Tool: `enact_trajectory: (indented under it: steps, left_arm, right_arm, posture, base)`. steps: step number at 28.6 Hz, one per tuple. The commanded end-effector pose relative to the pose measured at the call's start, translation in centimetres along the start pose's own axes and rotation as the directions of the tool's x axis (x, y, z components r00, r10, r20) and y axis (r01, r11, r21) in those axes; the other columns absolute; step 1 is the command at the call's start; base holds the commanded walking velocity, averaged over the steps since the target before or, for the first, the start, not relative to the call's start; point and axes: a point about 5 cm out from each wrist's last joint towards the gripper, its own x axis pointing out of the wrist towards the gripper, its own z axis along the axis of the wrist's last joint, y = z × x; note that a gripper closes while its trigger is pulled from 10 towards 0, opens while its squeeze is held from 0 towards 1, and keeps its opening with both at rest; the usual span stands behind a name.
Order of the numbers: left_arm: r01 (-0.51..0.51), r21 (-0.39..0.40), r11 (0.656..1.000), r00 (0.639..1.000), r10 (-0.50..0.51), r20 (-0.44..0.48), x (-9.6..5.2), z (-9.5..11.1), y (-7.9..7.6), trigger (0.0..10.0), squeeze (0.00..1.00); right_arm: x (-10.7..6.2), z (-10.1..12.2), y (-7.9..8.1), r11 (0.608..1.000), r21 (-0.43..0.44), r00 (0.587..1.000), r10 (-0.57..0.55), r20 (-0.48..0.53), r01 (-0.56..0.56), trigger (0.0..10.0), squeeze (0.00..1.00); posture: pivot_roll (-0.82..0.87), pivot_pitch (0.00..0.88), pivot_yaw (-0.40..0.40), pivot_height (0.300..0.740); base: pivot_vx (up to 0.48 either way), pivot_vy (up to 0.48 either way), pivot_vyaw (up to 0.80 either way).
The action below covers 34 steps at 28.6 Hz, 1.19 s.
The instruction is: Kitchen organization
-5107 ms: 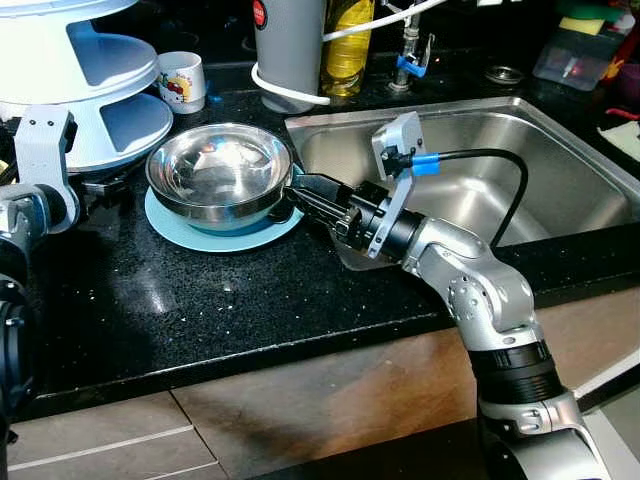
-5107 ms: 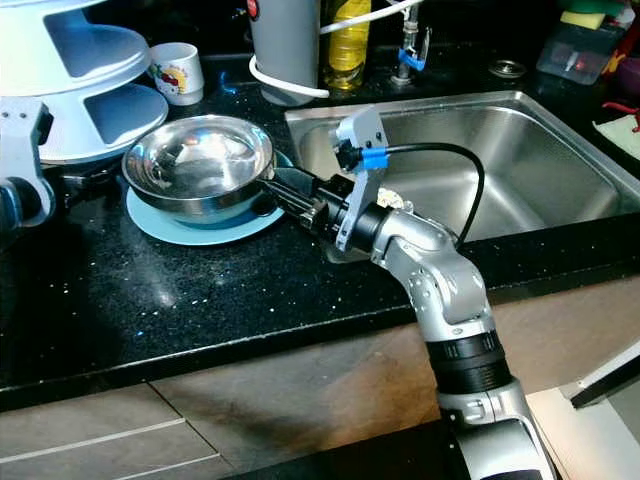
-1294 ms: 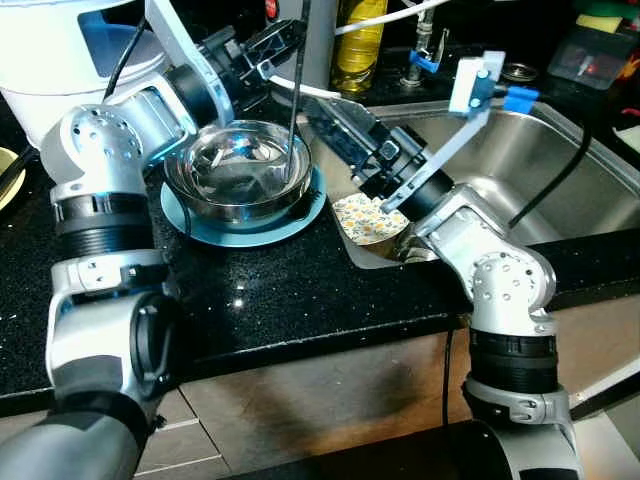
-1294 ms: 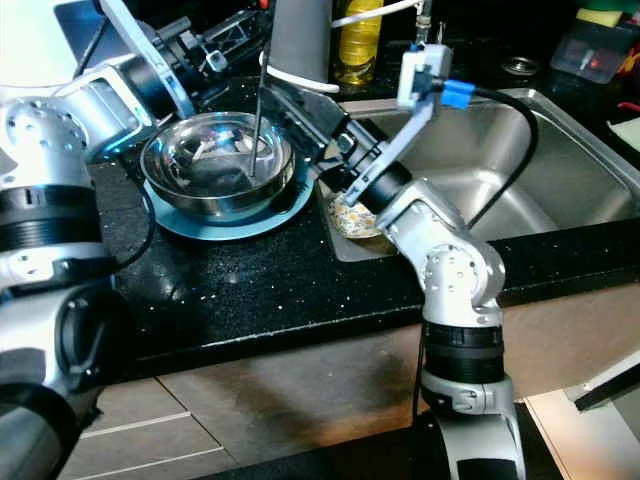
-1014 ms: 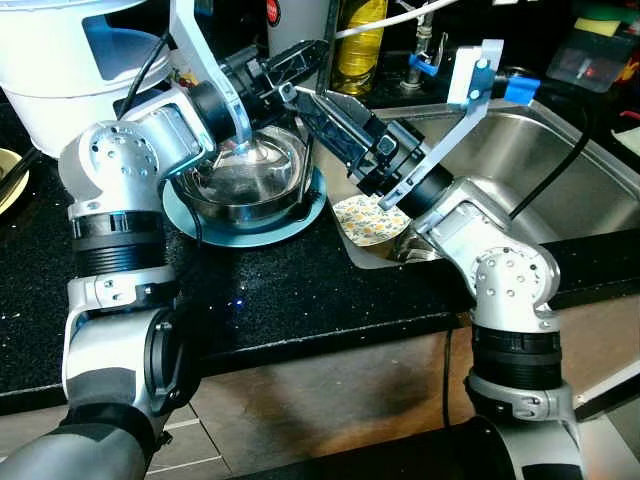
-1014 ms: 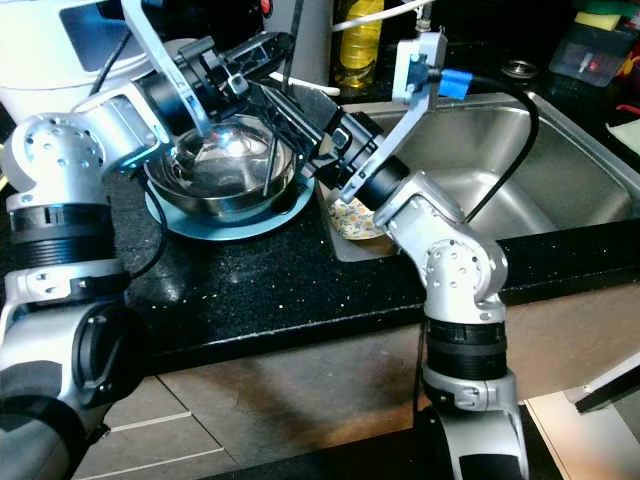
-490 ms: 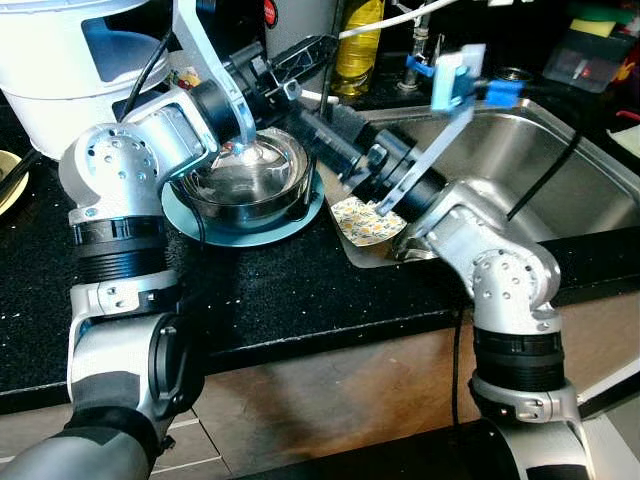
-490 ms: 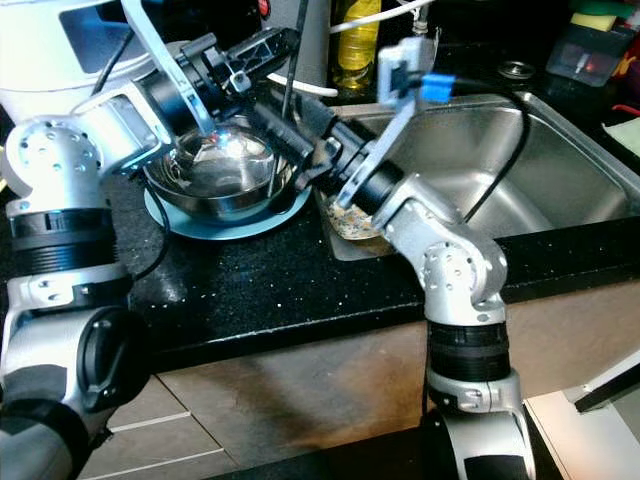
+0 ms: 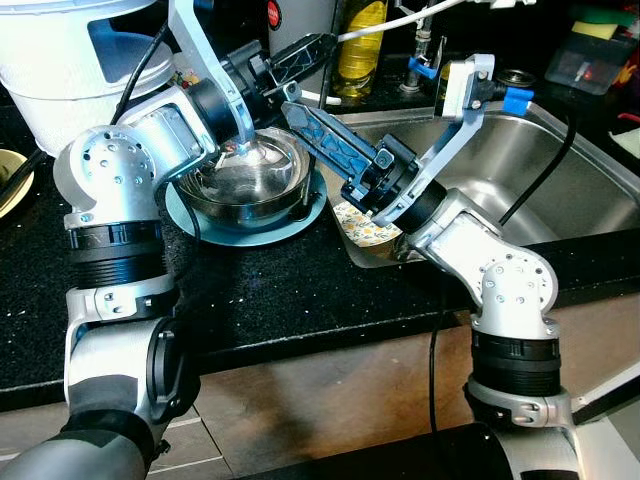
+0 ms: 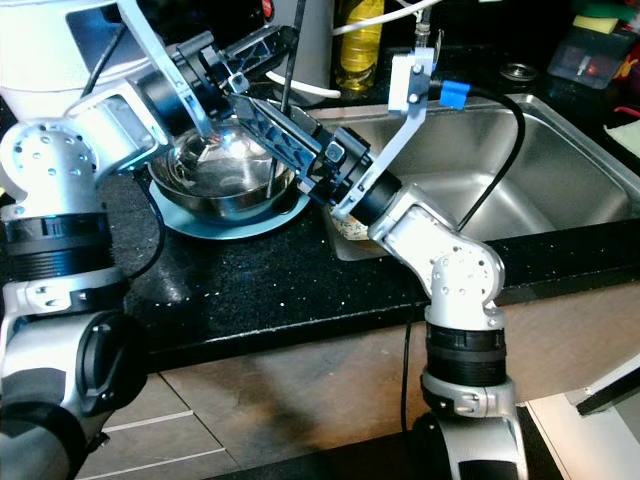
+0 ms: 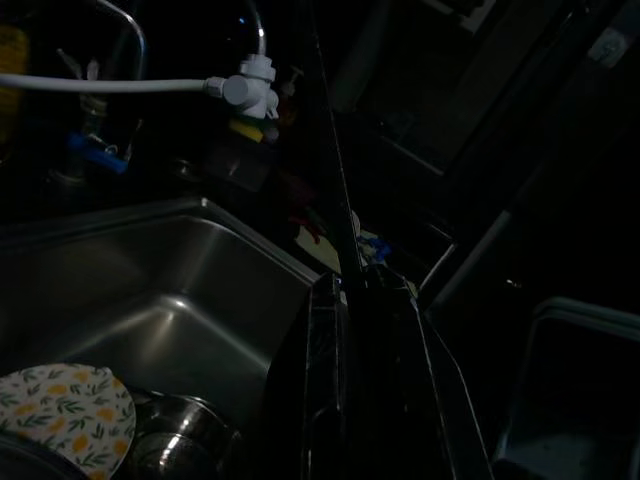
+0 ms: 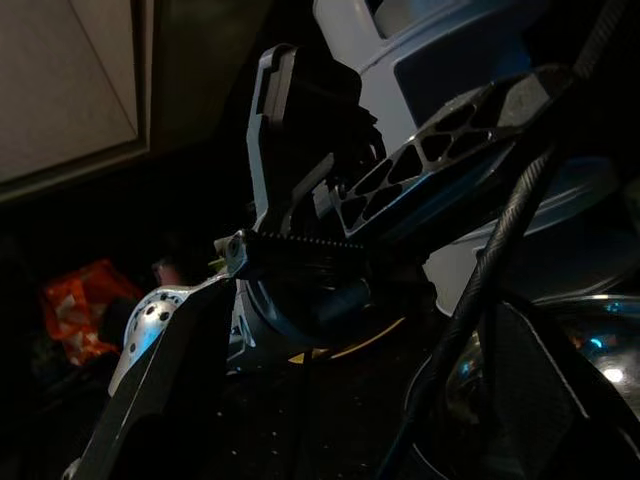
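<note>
A steel bowl (image 9: 245, 178) sits on a light blue plate (image 9: 200, 215) on the black counter. Above the bowl's far rim my left gripper (image 10: 285, 38) is shut on a thin dark utensil rod (image 10: 289, 70) that hangs upright; the same rod (image 11: 330, 150) rises between its fingers in the left wrist view. My right gripper (image 9: 292, 97) reaches up from the sink side, over the bowl, to just under the left one. Its fingers (image 12: 170, 390) stand wide apart, open. I cannot tell whether it touches the rod.
A floral plate (image 9: 362, 228) lies at the near left corner of the steel sink (image 9: 560, 160). A white tiered rack (image 9: 60, 70) stands at the back left. An oil bottle (image 9: 358, 40) and a grey canister (image 9: 300, 15) stand behind the bowl.
The rod, which reached down into the bowl a second ago, is held at about the same height. My right gripper has risen over the bowl toward the left gripper.
</note>
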Motion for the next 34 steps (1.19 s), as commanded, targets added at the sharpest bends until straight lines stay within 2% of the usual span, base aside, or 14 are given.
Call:
enact_trajectory:
  steps: [1,4,6,7,8,22,32,33,34]
  left_arm:
    - [0.001,-0.011,1.0,1.0,-0.001,-0.019,-0.5,-0.2,0.2,0.0,0.0]
    - [0.017,-0.021,1.0,1.0,-0.017,-0.022,-0.3,-0.4,0.0,0.0,0.0]
    - [0.013,-0.02,1.0,1.0,-0.013,-0.024,-0.3,-0.5,0.1,0.0,0.0]
    - [0.01,-0.019,1.0,1.0,-0.011,-0.024,-0.2,-0.5,0.1,0.0,0.0]
    - [0.007,-0.019,1.0,1.0,-0.008,-0.025,-0.2,-0.5,0.1,0.0,0.0]
    - [-0.006,-0.012,1.0,1.0,0.005,-0.023,-0.3,-0.4,0.3,0.0,0.0]
    - [-0.028,-0.003,1.0,0.999,0.028,-0.027,-0.3,-0.4,0.6,0.0,0.0]
    - [-0.06,-0.008,0.998,0.998,0.06,-0.027,-0.3,-0.4,0.9,10.0,0.67]
    - [-0.06,-0.008,0.998,0.998,0.06,-0.027,-0.3,-0.4,0.9,10.0,0.67]
  right_arm:
    - [-0.1,0.3,0.7,0.997,-0.073,1.0,0.023,-0.015,-0.024,10.0,0.0]
    - [0.1,-1.3,0.8,0.994,-0.11,0.995,0.005,-0.095,-0.015,10.0,0.0]
    - [0.2,-1.5,0.7,0.993,-0.115,0.995,-0.001,-0.103,-0.011,10.0,0.0]
    - [0.2,-1.6,0.7,0.993,-0.116,0.994,-0.003,-0.107,-0.009,3.0,0.0]
    - [0.2,-1.7,0.7,0.993,-0.115,0.994,-0.003,-0.109,-0.009,0.0,0.0]
    - [0.2,-1.5,0.4,0.992,-0.124,0.995,-0.012,-0.1,-0.001,0.0,0.0]
    - [0.3,-0.8,0.0,0.991,-0.133,0.998,-0.033,-0.059,0.025,0.0,0.0]
    - [0.3,-0.5,-0.2,0.99,-0.134,0.998,-0.048,-0.037,0.043,0.0,0.0]
    - [0.3,-0.5,-0.2,0.99,-0.134,0.998,-0.048,-0.037,0.043,0.0,0.0]
  posture:
    - [-0.01,0.194,0.014,0.74]
    - [-0.01,0.199,0.016,0.74]
    - [-0.01,0.199,0.016,0.74]
    - [-0.01,0.199,0.016,0.74]
    - [-0.01,0.199,0.016,0.74]
    - [-0.01,0.203,0.015,0.74]
    - [-0.01,0.204,0.017,0.74]
    - [-0.01,0.202,0.016,0.74]
    - [-0.01,0.202,0.016,0.74]
  base:
    - [0.0,0.0,0.0]
    - [0.0,0.0,0.0]
    - [0.0,0.0,0.0]
    - [0.0,0.0,0.0]
    - [0.0,0.0,0.0]
    - [0.0,0.0,0.0]
    - [0.0,0.0,0.0]
    - [0.0,0.0,0.0]
    - [0.0,0.0,0.0]
